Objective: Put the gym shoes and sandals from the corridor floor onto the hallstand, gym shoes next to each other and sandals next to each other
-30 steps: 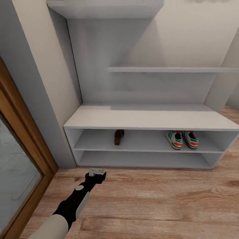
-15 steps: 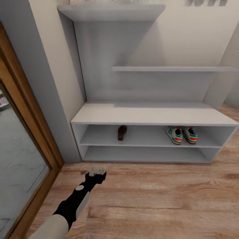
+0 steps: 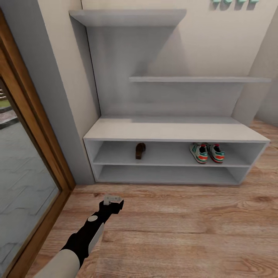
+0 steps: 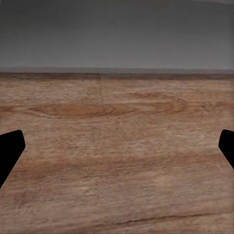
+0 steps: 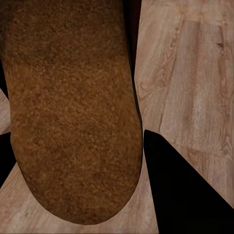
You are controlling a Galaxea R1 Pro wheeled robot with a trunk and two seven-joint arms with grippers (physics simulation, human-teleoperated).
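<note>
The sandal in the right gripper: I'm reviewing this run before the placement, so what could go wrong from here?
The held sandal must land beside the sandal on the rack, which appears to stand on edge and could topple if bumped. The hallstand has low shelf openings, so the sandal may catch the edge. The gym shoes are already paired.

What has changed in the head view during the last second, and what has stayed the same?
Only the camera moved: the view drew back and turned, so the hallstand looks smaller. The gym shoes and one sandal stayed on its upper shelf. The left gripper stayed open over the corridor floor.
</note>
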